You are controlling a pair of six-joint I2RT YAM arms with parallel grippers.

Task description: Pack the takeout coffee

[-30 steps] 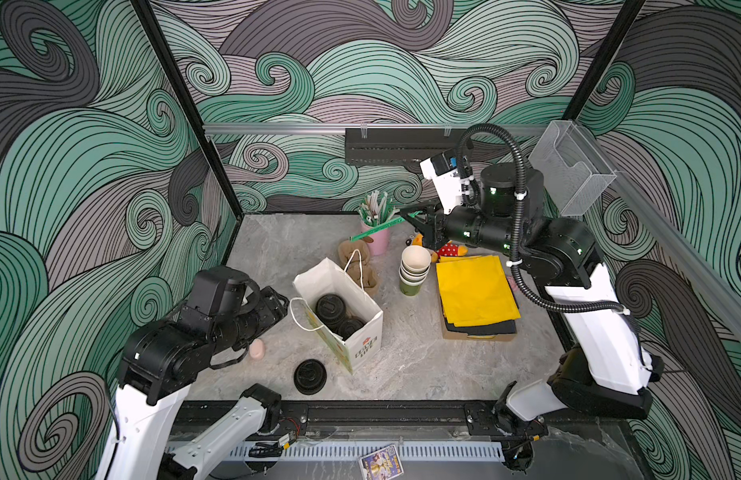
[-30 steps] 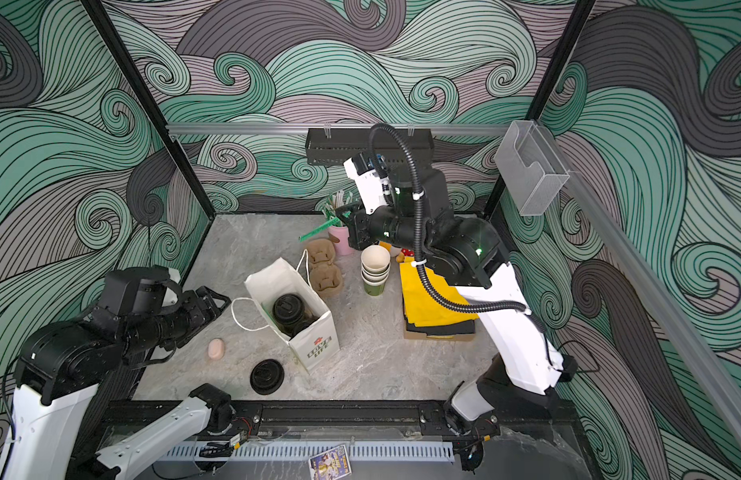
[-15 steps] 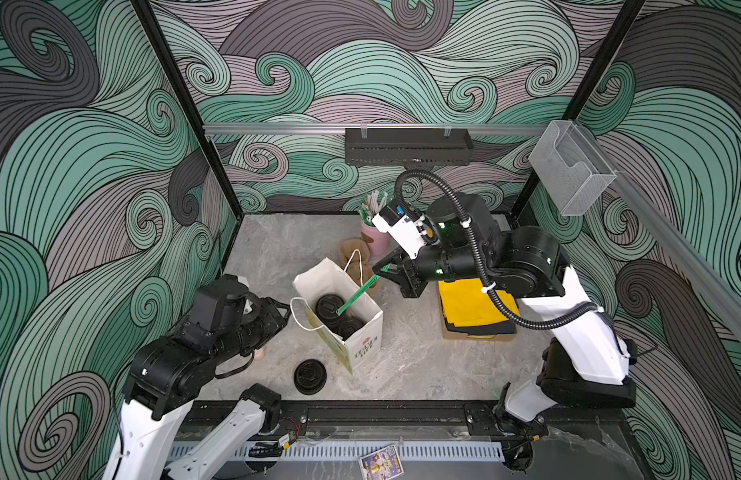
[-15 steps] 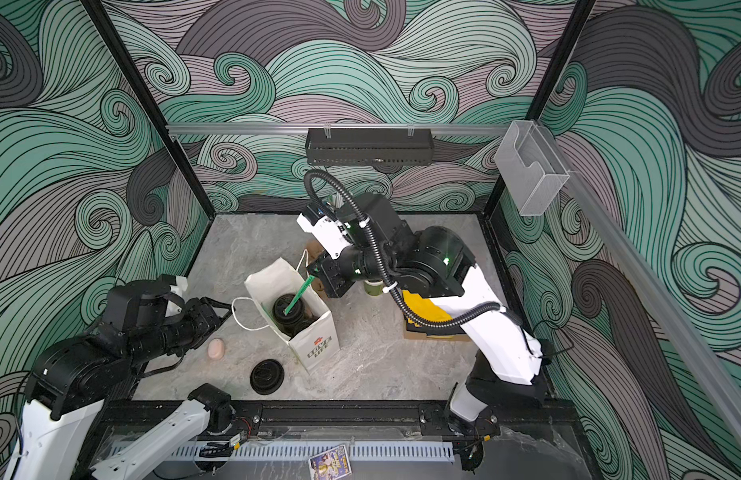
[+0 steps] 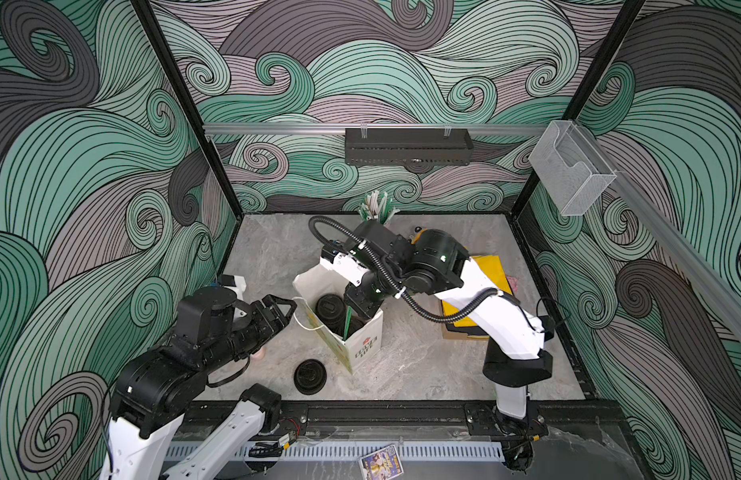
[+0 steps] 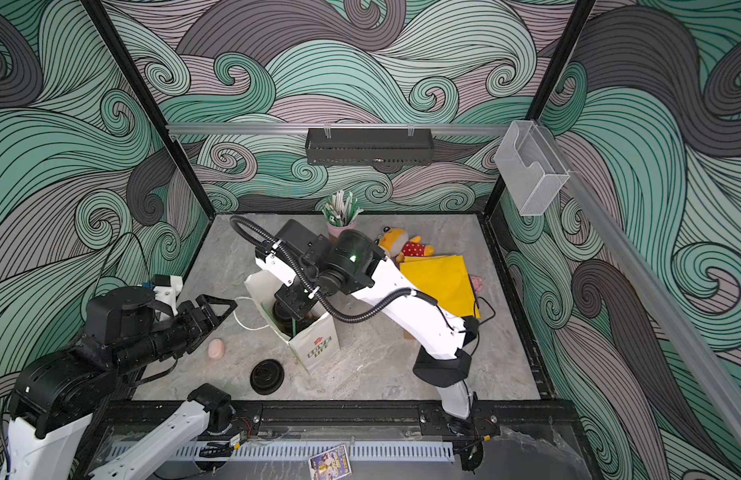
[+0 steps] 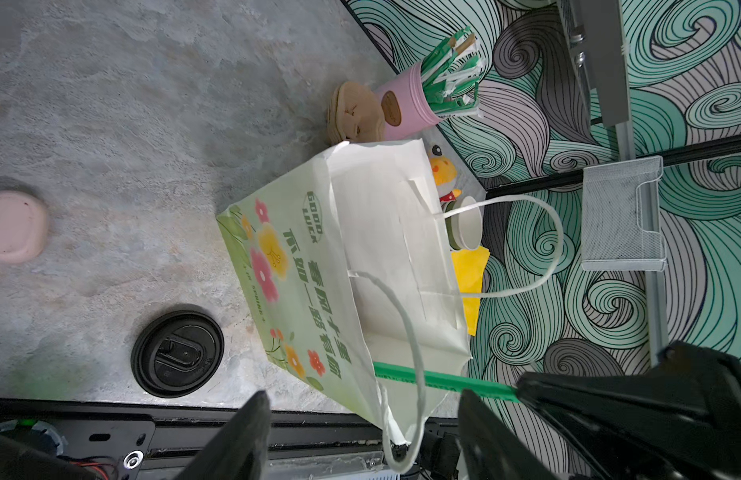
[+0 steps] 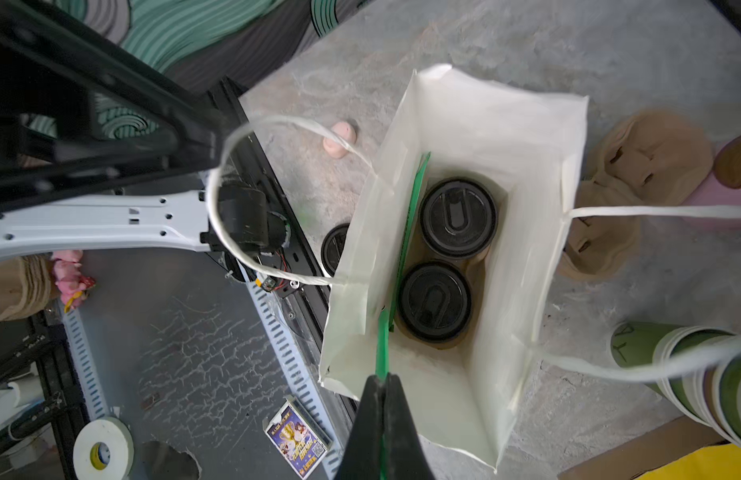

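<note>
Releasing the green straw [image 8: 406, 232] too early risks it tipping out: the right pincer [image 8: 383, 384], closed on its end, holds it slanted inside the paper bag [image 8: 464, 124], mid-frame, beside both lidded cups [image 8: 458, 218]. Left pincer [image 5: 286, 315] gapes empty near the handle [image 8: 213, 199]; snagging it could topple the bag.

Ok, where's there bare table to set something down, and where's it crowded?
Bare: the back left corner behind the paper bag, and the front strip between the bag and the right arm's base. Crowded: back right, with straw cup, plush toy and yellow sheets; front left, with loose lid, pink oval and left gripper.
</note>
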